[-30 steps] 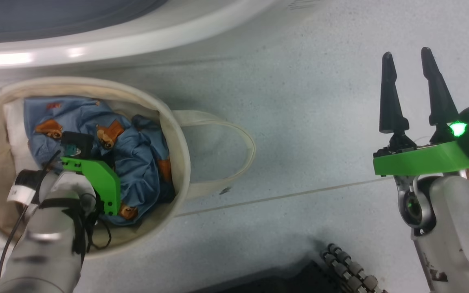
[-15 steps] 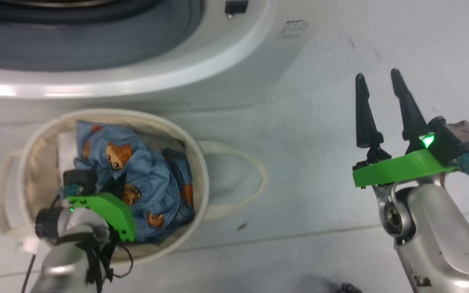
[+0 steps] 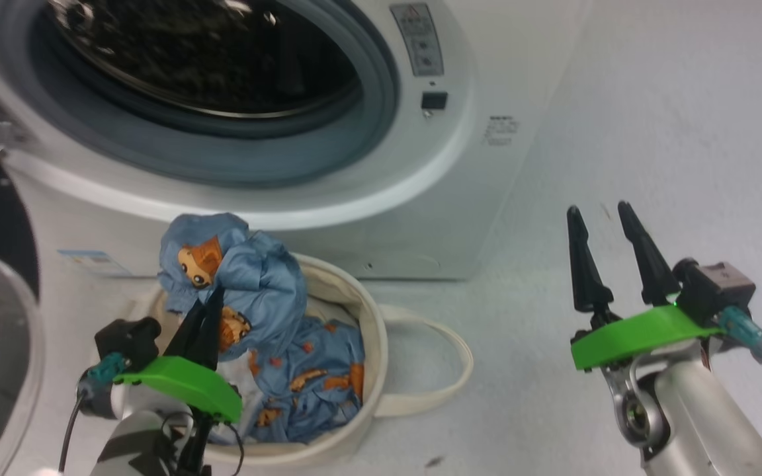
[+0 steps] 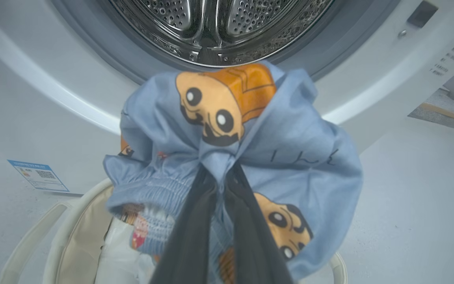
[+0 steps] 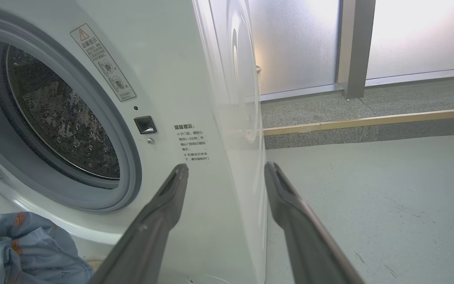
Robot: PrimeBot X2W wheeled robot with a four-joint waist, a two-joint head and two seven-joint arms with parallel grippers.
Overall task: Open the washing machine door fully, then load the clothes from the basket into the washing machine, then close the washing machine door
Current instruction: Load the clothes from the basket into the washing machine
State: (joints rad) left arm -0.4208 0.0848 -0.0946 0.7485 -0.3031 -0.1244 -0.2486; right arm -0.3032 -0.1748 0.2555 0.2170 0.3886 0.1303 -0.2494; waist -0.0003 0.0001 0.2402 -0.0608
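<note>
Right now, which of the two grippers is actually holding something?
The left gripper: it is shut on the blue bear-print clothes, bunched above the basket. The right gripper stands open and empty, away to the side.

The clothes are showing light blue printed with orange-brown bear faces. The basket, at six o'clock from the drum, is showing plain cream. The washing machine is showing white, its seal grey.
</note>
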